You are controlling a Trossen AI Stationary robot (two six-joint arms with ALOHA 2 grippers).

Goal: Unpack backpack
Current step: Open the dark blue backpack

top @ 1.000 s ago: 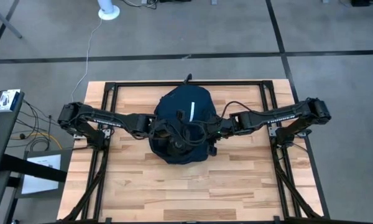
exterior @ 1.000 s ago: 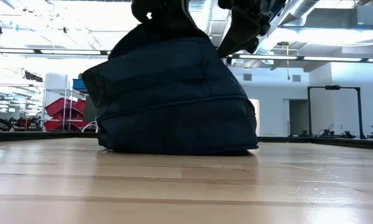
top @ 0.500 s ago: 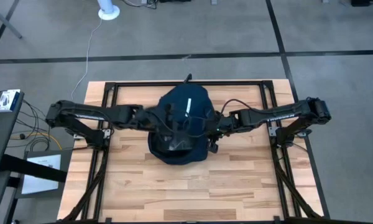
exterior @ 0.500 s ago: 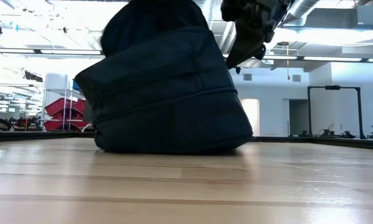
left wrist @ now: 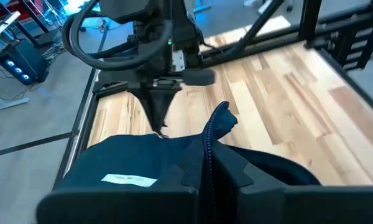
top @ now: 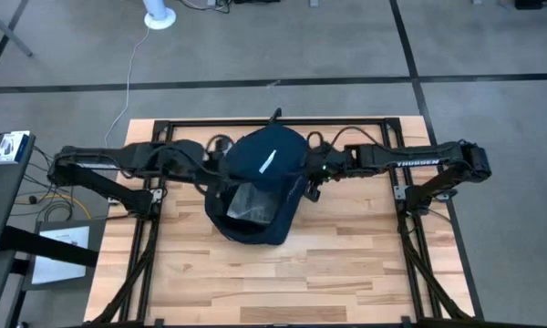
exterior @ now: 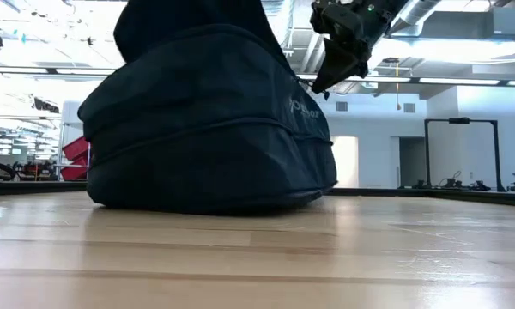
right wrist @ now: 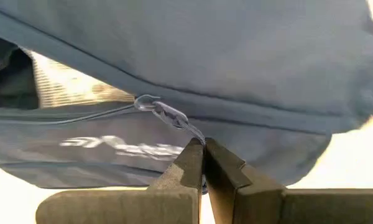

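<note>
The dark navy backpack [top: 260, 182] sits on its bottom on the wooden table [top: 346, 264], with its top raised and a white stripe [top: 267, 162] on top. Its zip stands open on the near side, where something pale and shiny [top: 249, 202] shows inside. My left gripper [top: 224, 175] is at the backpack's left side, shut on its fabric [left wrist: 210, 163]. My right gripper [top: 312, 178] is at the backpack's right side, shut on the zipper pull [right wrist: 202, 144]. In the low view, the backpack [exterior: 206, 129] fills the middle, with the right gripper [exterior: 322, 84] above its upper right. My left gripper pinches a raised fold of the backpack's fabric along the zipper edge [left wrist: 209, 146] between its two fingers, coming from the table's left and slanting down. The fold stands up ahead of the fingers while the backpack's bottom rests on the table. My right gripper pinches the free end of the zipper pull [right wrist: 194, 132] between its fingertips, coming from the table's right and slanting down. The pull runs back to the slider [right wrist: 150, 103] on the zip track and looks drawn straight.
Black frame rails [top: 159, 137] run along the table's left, right and far sides. Bare wood lies near the table's front edge [top: 273, 292]. A side cart with cables [top: 9, 150] stands off the table's left.
My left gripper has risen and drawn back toward the table's left edge with the fabric. The backpack's top has followed, its body has leaned and spread leftward, and the near-side opening has widened. My right gripper has shifted toward the far edge, still on the pull.
</note>
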